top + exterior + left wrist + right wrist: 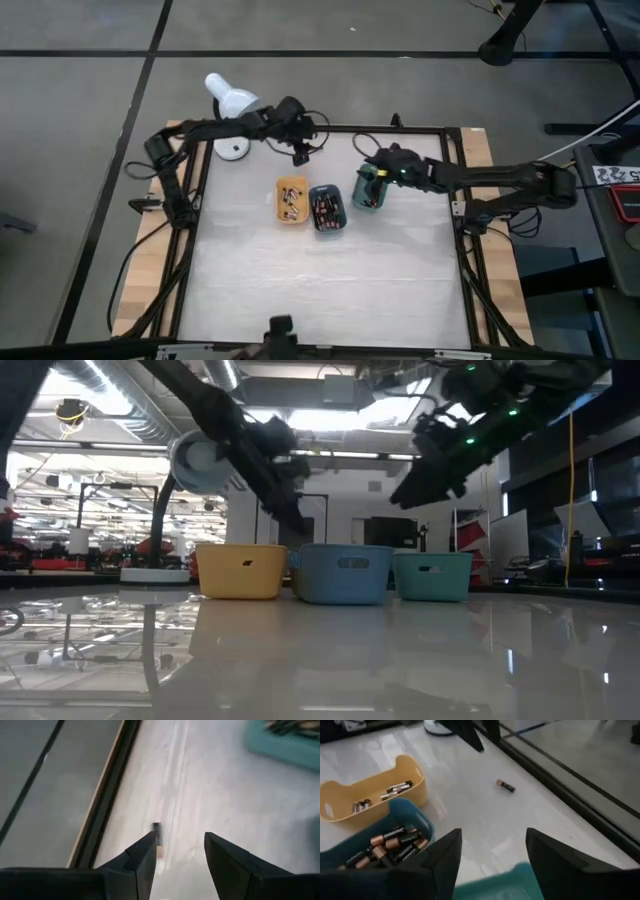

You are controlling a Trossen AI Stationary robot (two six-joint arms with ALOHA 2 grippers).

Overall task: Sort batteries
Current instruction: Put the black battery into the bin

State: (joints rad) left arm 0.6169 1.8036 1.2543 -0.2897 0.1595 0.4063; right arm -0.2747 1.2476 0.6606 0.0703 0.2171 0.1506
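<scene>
Three small trays stand in a row at the table's middle: orange [291, 200], dark teal [327, 208] and green [368, 190]. Batteries lie in the orange tray [395, 787] and the dark teal tray [395, 845]. One loose battery [505, 785] lies flat on the table near the far edge. My left gripper [180, 837] hangs open above the table, and that loose battery [157, 832] shows just past one fingertip. My right gripper [494, 832] is open and empty, raised over the green tray [510, 882].
A white lamp [232, 100] stands at the far left corner. A black frame rail [105, 795] runs along the table's far edge beside my left gripper [301, 155]. The near half of the white tabletop [320, 290] lies bare.
</scene>
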